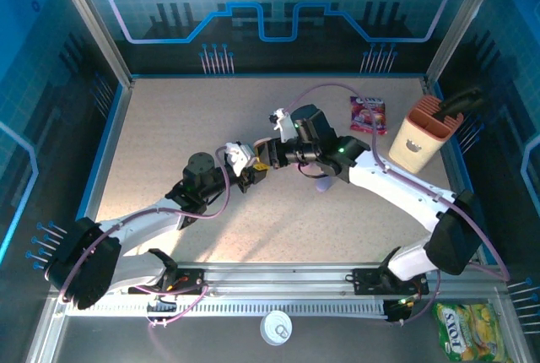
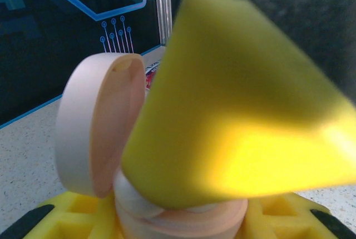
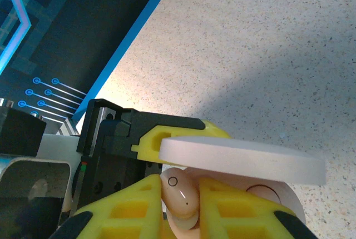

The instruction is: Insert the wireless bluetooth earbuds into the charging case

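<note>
I am pinching the open case [image 2: 94,133] in the left fingers [image 1: 251,176] over mid-desk [image 1: 169,127]. The right fingers [image 3: 214,205] are pinching an earbud [image 3: 179,194] just under its lid [image 3: 242,158].

Even, bright light lay on the table [image 1: 169,127], with blue-tinted walls around it. The arms threw soft shadows toward the near side, and the near rail [image 1: 278,274] glared white. In the left wrist view the close yellow finger [image 2: 233,128] was blurred, and in the right wrist view a broad shadow crossed the sharp, speckled tabletop.
</note>
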`<state>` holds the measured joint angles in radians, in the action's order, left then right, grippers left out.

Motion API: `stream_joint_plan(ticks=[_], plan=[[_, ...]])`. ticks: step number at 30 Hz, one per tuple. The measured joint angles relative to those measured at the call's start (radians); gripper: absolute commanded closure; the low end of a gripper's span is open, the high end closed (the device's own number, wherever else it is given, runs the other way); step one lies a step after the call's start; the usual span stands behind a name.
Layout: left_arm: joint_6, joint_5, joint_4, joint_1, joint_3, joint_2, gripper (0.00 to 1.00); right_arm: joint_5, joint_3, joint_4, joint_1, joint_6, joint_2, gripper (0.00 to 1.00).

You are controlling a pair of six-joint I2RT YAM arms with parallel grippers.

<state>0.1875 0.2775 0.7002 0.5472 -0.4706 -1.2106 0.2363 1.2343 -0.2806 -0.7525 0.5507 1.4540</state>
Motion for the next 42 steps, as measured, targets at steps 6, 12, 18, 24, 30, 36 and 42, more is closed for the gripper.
stream_joint_plan(ticks=[6,12,18,24,30,36,42], plan=[[-0.002,-0.001,-0.004,0.000,0.000,0.006,0.79,0.000,-0.012,0.028,0.000,0.016,0.000,0.81],[-0.005,-0.001,-0.027,0.000,0.000,0.006,0.79,-0.026,-0.040,0.058,-0.002,0.030,0.000,0.79],[-0.005,-0.004,-0.035,0.000,0.000,0.006,0.79,-0.065,-0.045,0.061,-0.014,0.034,-0.001,0.75],[-0.005,-0.004,-0.038,0.000,0.000,0.006,0.79,-0.069,-0.045,0.061,-0.021,0.034,-0.001,0.70],[-0.005,-0.004,-0.027,0.000,0.000,0.005,0.78,-0.066,-0.045,0.045,-0.021,0.033,-0.015,0.70],[-0.005,-0.004,-0.006,0.000,0.000,0.002,0.78,-0.065,-0.045,0.025,-0.021,0.022,-0.028,0.74],[-0.005,-0.004,-0.007,0.000,0.000,0.000,0.78,-0.064,-0.045,0.016,-0.021,0.026,-0.028,0.66]])
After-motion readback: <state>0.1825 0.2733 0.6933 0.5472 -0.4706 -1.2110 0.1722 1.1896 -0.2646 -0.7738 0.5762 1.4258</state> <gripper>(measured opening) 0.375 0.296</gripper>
